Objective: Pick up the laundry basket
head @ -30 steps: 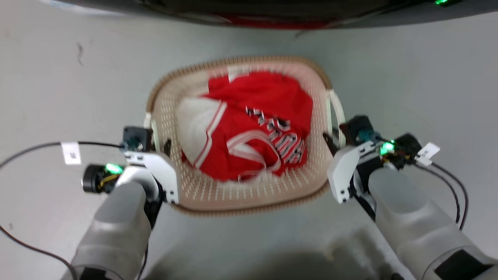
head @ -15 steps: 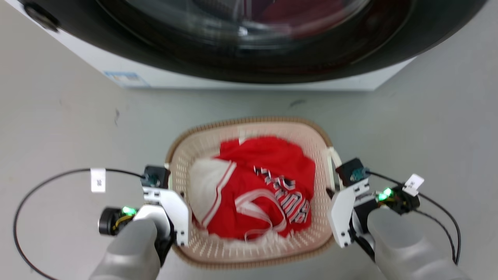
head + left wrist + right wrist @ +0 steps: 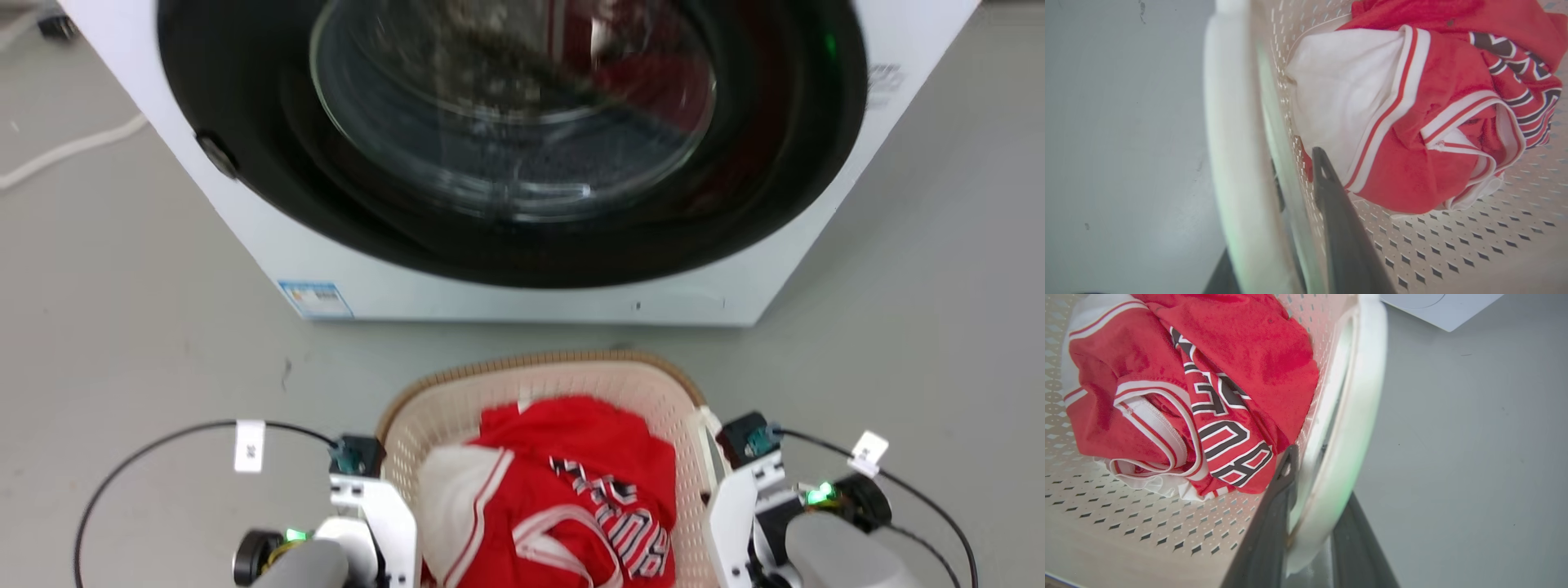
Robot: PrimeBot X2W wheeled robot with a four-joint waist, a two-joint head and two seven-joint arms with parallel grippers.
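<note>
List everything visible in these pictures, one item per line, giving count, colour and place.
washing machine: one, white with a dark round door, on the floor beyond the basket
laundry basket: one, cream with a brown rim, between the grippers
jersey: one, red and white with dark lettering, crumpled inside the basket
cord: one, white, on the floor at the head view's upper left
floor: one, grey, underneath
left gripper: one, dark fingers, clamped on the basket's left side
right gripper: one, dark fingers, clamped on the basket's right side
</note>
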